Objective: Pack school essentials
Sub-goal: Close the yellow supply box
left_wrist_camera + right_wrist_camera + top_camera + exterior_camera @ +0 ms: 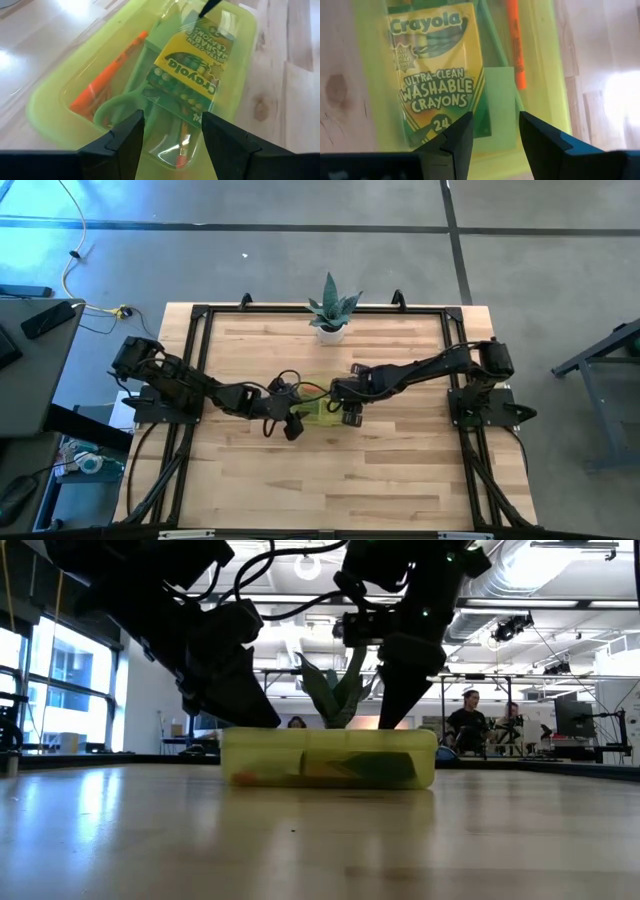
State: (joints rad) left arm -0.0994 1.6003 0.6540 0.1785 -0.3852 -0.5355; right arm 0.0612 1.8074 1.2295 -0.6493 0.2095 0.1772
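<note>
Two arms meet mid-table over the green case (318, 412), plant (330, 308) behind it. Low view: both grippers reach down to the case's top, apparently closing the lid; next likely press it shut. Left gripper (172, 135) open, empty, above crayon box (192, 80), scissors (122, 102), orange pen (107, 75). Right gripper (495, 132) open, empty.

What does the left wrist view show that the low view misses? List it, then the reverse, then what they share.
Only the left wrist view: the crayon box label, green scissors handle and orange pen, seen through a clear lid. Only the low view: both arms over the case, the plant, and people beyond. Shared: the yellow-green case, closed on the table.
</note>
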